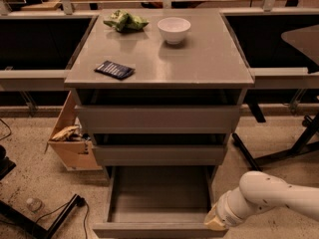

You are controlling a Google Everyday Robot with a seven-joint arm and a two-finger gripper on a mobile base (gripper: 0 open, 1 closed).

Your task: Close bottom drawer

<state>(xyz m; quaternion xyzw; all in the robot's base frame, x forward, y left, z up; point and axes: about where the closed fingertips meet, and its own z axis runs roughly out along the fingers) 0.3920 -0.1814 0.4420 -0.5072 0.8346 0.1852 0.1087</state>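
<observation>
The bottom drawer of the grey cabinet is pulled far out, an empty shallow grey tray with its slim front at the bottom edge of the view. The middle drawer front and the taller top drawer front above it are pushed in. My white arm reaches in from the lower right. My gripper is at the right end of the drawer front, at its front right corner, mostly hidden by the wrist.
On the cabinet top lie a white bowl, a green bag and a dark blue packet. An open cardboard box stands left of the cabinet. Cables run over the floor at the lower left. Black chair legs stand at the right.
</observation>
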